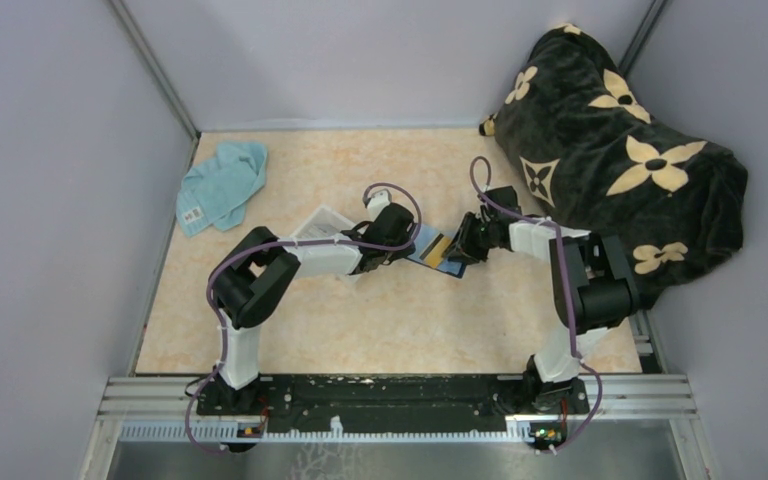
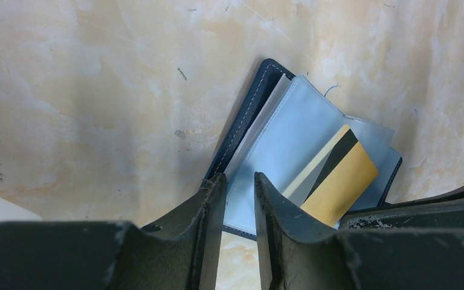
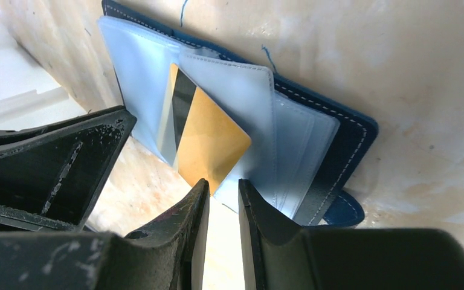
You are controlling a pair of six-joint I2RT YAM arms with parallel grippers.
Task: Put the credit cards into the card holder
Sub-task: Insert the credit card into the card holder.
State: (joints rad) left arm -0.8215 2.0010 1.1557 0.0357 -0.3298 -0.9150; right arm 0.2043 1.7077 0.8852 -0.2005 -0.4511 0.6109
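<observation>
Beige, marble-looking table (image 1: 360, 330) fills the middle of the top view, with grey walls (image 1: 50, 200) around it; a teal cloth (image 1: 222, 183) lies at the upper left; a clear tray (image 1: 322, 222) sits just right of and below the cloth; a black blanket (image 1: 610, 170) with pale flowers is heaped at the upper right.

At the centre of the table lies the card holder (image 2: 244, 118), dark blue and spread open, with its clear pockets (image 2: 290, 127) facing up; it sits between the two grippers. One card (image 2: 345, 180), orange-yellow with a black stripe, lies slanted on the pockets; I cannot tell if its far end is tucked inside one.

In the left wrist view the left gripper (image 2: 240, 181) is at the bottom middle, right over the holder's near edge; its jaws stand a little apart, with nothing pinched between them. In the right wrist view the right gripper (image 3: 223, 186) is at the bottom middle too; its jaws are loose, with a thin gap between them; the card's low corner is just beside the fingertips, not squeezed by them.
</observation>
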